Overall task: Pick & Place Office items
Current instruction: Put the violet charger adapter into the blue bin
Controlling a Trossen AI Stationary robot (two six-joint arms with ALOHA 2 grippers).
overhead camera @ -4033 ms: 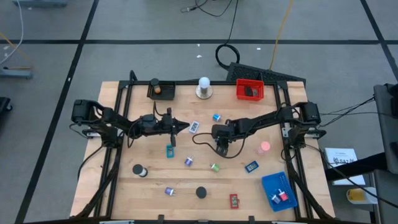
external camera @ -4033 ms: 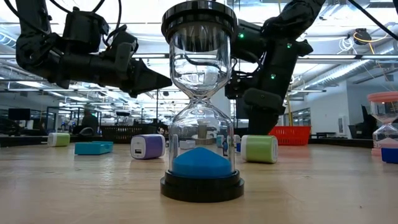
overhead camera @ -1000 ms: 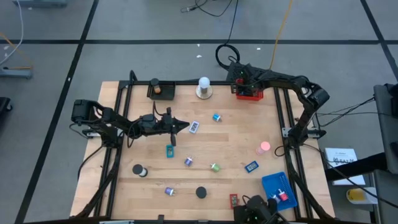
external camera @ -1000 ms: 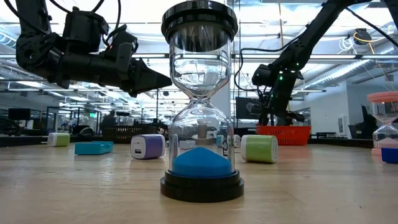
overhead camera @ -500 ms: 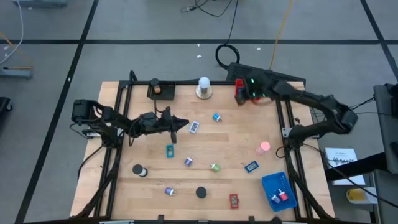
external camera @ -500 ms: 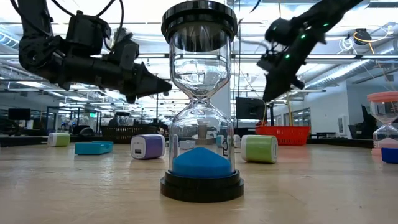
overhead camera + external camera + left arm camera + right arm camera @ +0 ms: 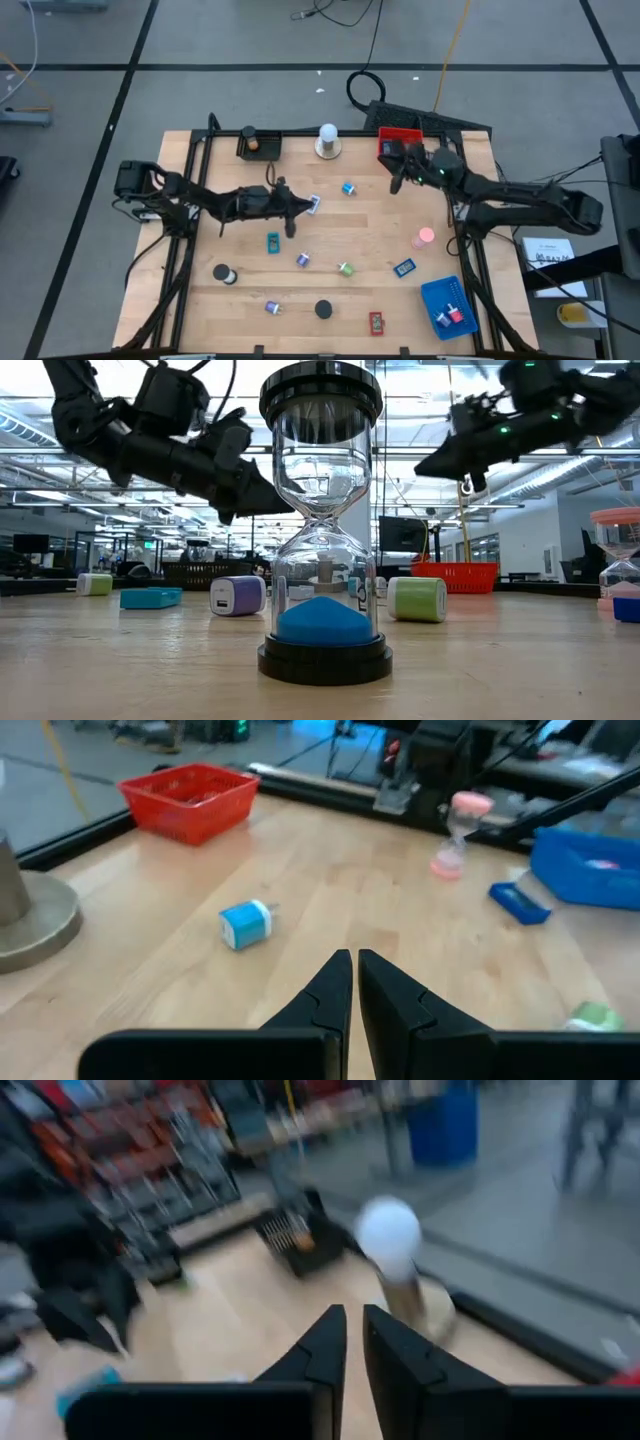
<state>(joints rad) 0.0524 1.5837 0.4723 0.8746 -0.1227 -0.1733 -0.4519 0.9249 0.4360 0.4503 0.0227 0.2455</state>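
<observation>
Nearest the low camera: blue-sand hourglass [image 7: 322,540], untouched near the front edge of the counter [image 7: 200,310]. Other office items lie loose mid-counter: purple clip [image 7: 236,596], green clip [image 7: 418,599], teal rectangle [image 7: 273,241], pink cylinder [image 7: 426,236]. My left gripper [image 7: 354,982] hovers over the middle, fingers clenched, nothing between them; the blue clip [image 7: 245,924] sits just ahead. I'd open wide before descending, centre on the clip, then close. Right gripper [image 7: 352,1340] is up near the red tray [image 7: 401,142], fingers nearly together and, as far as I can tell through the blur, empty. Beyond it, the white knob [image 7: 389,1232]. Keep the arms well apart.
</observation>
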